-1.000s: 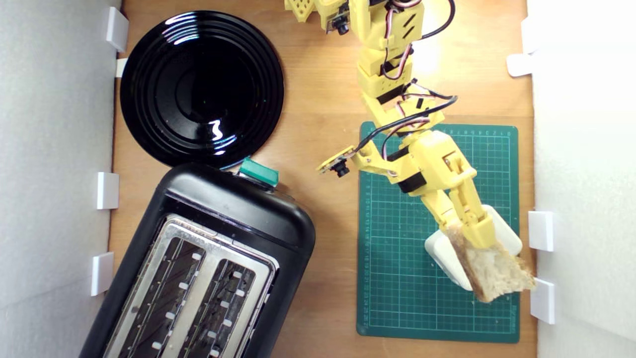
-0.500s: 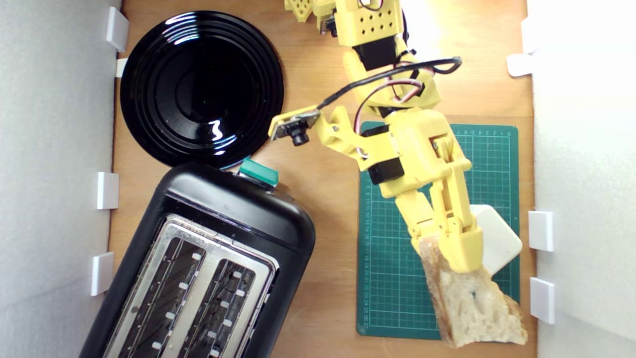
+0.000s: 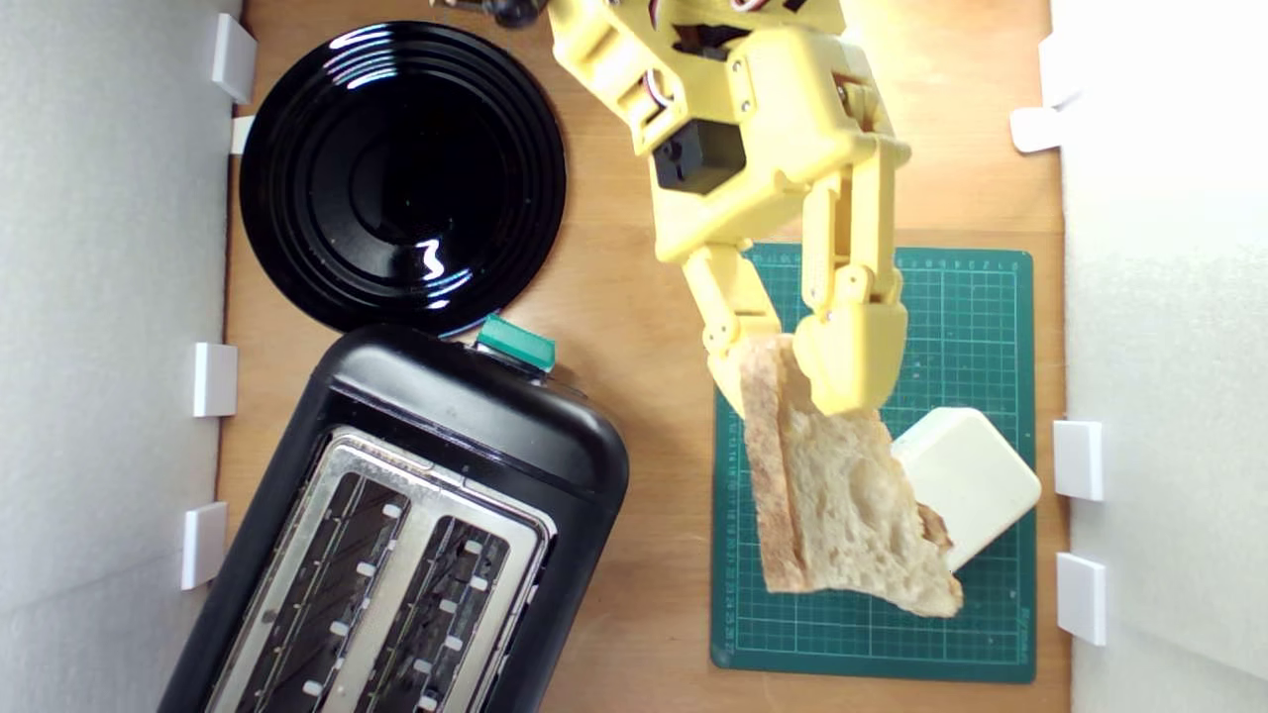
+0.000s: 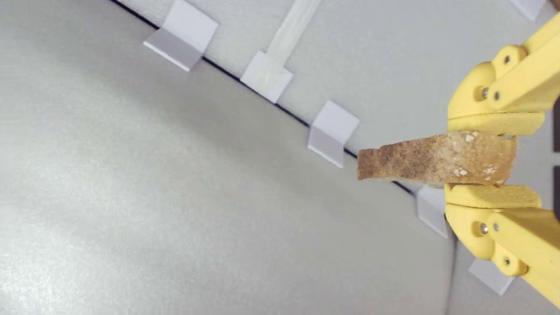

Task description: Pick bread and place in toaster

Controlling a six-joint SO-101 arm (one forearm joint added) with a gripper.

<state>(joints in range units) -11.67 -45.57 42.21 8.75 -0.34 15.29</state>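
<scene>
My yellow gripper (image 3: 788,371) is shut on the bread (image 3: 837,490), a wedge slice with pale holed crumb and a brown crust edge. The slice hangs raised above the green cutting mat (image 3: 991,317) in the exterior view, its broad end toward the frame's bottom. In the wrist view the bread (image 4: 433,159) shows edge-on, clamped between the gripper (image 4: 492,159) pads, against grey walls. The black toaster (image 3: 416,525) with a silver slotted top and green lever knob (image 3: 515,344) sits at the exterior view's lower left, well apart from the bread. Both slots look empty.
A cream-white rounded block (image 3: 976,480) lies on the mat, partly under the bread. A glossy black plate (image 3: 401,178) sits at the upper left of the exterior view. Grey walls with white clips (image 3: 215,379) bound the wooden table (image 3: 644,228) on both sides.
The arm has lifted and swung the bread from the mat's lower right corner up and toward the exterior view's left. The bread left the white block; the gripper now looks larger, nearer the camera.
</scene>
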